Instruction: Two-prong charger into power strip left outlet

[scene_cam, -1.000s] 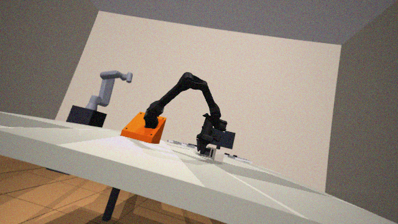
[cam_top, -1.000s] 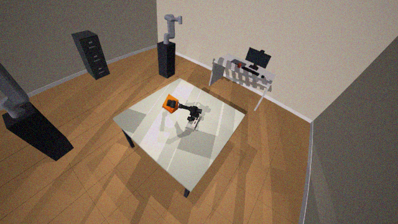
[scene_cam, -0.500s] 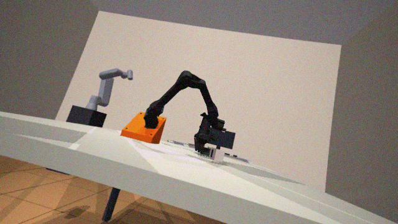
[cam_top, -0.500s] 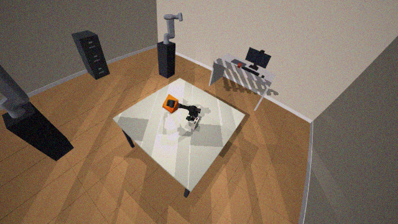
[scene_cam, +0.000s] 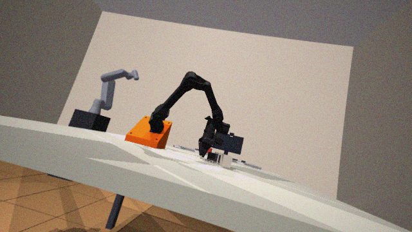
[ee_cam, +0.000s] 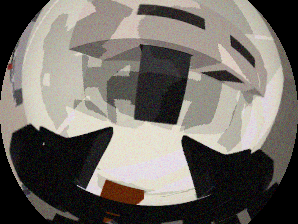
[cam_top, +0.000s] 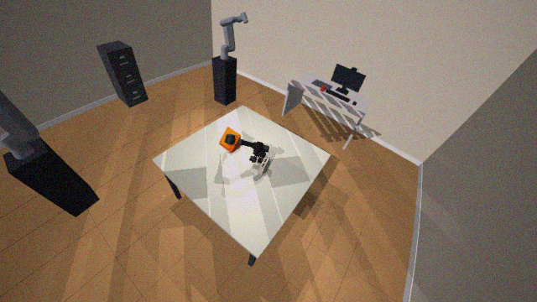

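Observation:
The power strip (cam_top: 264,166) (scene_cam: 227,160) (ee_cam: 112,32) is a pale block with dark openings, across the top of the wrist view. The charger (scene_cam: 212,156) (ee_cam: 162,87) is a black block on the strip's near side, its far end overlapping the strip's lower edge in the wrist view. Its prongs are hidden, and I cannot tell whether it touches the strip. My gripper (scene_cam: 203,154) (ee_cam: 148,135) is open and empty, low over the table. In the wrist view its fingertips stand apart just below the charger's near end, one to each side.
The arm's orange base (cam_top: 230,144) (scene_cam: 145,133) (ee_cam: 122,192) stands on the white table (cam_top: 247,226) (scene_cam: 80,154). Beyond the table are a desk with a monitor (cam_top: 348,77) (scene_cam: 230,143), a filing cabinet (cam_top: 126,75) and grey arms on black pedestals. Striped shadows cross the table.

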Robot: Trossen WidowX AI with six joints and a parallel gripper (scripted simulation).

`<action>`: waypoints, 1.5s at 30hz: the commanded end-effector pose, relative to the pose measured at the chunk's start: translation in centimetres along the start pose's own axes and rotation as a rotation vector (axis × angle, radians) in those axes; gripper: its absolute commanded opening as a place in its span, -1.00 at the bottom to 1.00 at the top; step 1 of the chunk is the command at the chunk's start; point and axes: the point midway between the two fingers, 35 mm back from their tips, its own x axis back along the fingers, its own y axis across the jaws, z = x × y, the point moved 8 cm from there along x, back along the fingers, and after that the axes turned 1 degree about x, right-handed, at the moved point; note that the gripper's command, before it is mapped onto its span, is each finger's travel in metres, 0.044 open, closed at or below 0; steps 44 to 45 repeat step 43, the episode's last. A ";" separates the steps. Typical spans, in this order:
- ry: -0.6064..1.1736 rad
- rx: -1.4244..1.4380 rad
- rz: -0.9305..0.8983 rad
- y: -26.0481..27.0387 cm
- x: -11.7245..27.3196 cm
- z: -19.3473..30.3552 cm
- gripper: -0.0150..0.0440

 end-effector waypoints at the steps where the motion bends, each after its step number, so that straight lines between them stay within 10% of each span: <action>1: -0.006 -0.011 -0.006 -0.1 0.1 0.5 1.00; 9: -0.039 0.000 -0.001 0.0 0.4 0.9 1.00; 19: -0.602 -0.008 0.008 0.0 6.6 3.9 1.00; 45: -0.611 -0.008 0.009 0.0 6.7 3.9 1.00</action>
